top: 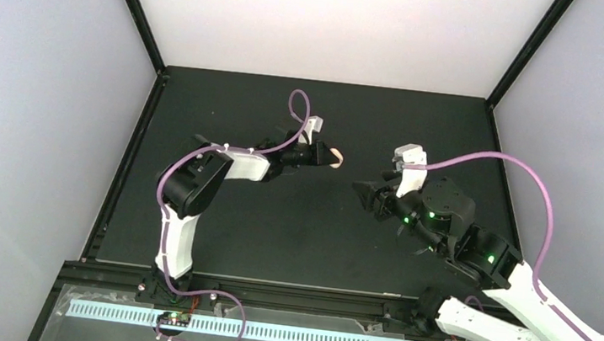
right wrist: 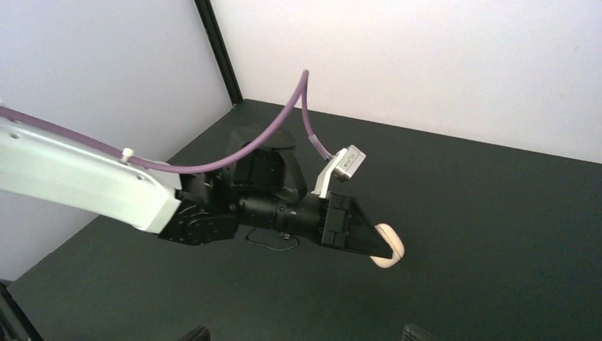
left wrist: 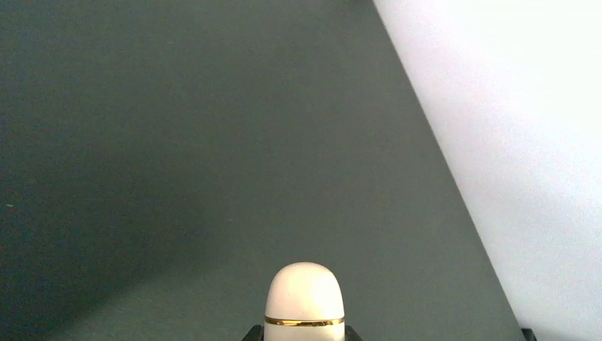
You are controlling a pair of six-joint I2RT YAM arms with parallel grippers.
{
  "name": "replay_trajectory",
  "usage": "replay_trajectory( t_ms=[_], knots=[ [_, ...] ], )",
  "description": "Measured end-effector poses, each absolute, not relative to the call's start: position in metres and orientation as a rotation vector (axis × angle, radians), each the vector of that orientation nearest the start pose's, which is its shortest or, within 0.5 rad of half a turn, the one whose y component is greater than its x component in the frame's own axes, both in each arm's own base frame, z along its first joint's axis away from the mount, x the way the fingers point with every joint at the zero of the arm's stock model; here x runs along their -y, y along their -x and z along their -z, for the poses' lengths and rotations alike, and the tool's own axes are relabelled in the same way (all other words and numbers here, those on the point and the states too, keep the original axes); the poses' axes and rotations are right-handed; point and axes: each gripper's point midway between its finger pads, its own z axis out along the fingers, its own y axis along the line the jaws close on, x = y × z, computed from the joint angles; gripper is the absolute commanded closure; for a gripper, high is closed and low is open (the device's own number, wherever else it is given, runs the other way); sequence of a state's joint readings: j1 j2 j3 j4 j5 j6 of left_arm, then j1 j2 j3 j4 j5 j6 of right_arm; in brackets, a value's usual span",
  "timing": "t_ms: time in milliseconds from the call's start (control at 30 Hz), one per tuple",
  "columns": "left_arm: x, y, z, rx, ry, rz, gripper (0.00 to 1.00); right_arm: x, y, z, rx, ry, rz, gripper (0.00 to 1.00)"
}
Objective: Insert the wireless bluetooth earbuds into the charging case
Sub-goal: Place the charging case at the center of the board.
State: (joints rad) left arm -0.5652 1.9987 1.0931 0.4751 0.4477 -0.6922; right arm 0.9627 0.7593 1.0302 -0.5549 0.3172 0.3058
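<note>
1. Near the table's middle, slightly toward its right edge: right gripper (top: 362,198), wide open, gripping nothing, pointed left toward the other arm. Only the tips of its fingers (right wrist: 419,332) in view at the bottom of its own wrist camera, set well apart.
2. A little farther back, about midway between the left and right edges: left gripper (top: 323,154), clamped tight on the charging case (top: 336,157).
3. Charging case (left wrist: 304,295): cream, capsule-shaped, closed, with a thin gold band around it. Rounded end jutting out beyond the fingertips, toward the right gripper but well apart from it. From the right wrist view, the same case (right wrist: 390,246) at the tip of the black jaws.
4. Underneath both: matte black tabletop (top: 291,245), bare around the grippers.
5. Looped off each wrist: purple cable (top: 298,107).
6. At the far corners: black frame posts (top: 134,5).
7. Beyond the far edge: white back wall (top: 331,21); pale grey side walls (top: 34,108) to left and right.
</note>
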Motion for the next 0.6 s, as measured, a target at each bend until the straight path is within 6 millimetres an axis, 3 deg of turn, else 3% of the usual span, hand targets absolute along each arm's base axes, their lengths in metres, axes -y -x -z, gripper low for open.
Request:
replay_trajectory(
  t_ms=[200, 433, 600],
  knots=[
    [0.346, -0.43, -0.076, -2.246, -0.125, 1.17, 0.9, -0.19, -0.201, -0.357, -1.824, 0.371, -0.586, 0.3],
    [0.338, -0.43, -0.047, -2.342, -0.08, 1.098, 0.8, -0.19, -0.202, -0.356, -1.824, 0.377, -0.571, 0.3],
    [0.336, -0.433, -0.043, -2.37, -0.069, 1.061, 0.57, -0.191, -0.203, -0.355, -1.826, 0.381, -0.56, 0.3]
  ],
)
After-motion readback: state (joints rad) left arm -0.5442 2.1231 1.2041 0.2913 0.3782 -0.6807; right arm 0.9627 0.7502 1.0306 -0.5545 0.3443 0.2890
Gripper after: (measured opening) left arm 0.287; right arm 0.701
